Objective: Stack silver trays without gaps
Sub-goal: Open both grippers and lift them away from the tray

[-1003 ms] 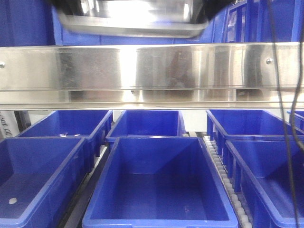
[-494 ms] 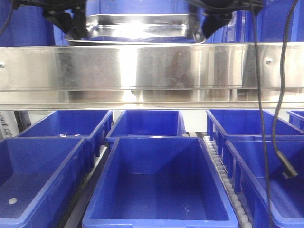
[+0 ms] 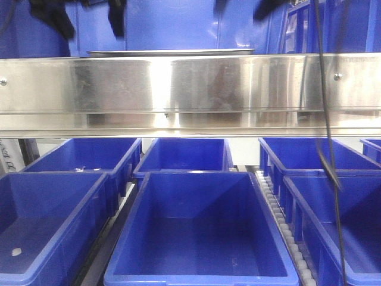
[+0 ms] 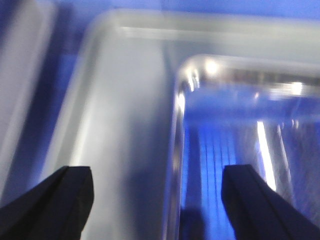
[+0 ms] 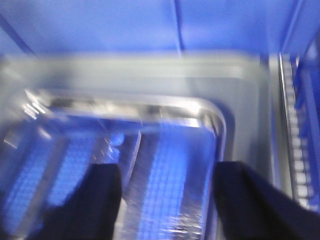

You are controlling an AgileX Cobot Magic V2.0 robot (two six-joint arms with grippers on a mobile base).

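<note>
Silver trays [image 3: 171, 52] now lie low behind the shelf rail [image 3: 190, 83], no longer held aloft as half a second ago; left gripper [image 4: 157, 192] and right gripper [image 5: 167, 195] jaws spread wide, empty, above them; stack apparently released, nesting unverified.

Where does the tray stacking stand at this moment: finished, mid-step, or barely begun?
Looks nearly done. A silver tray lies flat on the shelf behind the steel rail. The left gripper and right gripper hang open above it, holding nothing. Left: confirming a gap-free seat; the blurred wrist views show only a rim inside a wider border.
</note>
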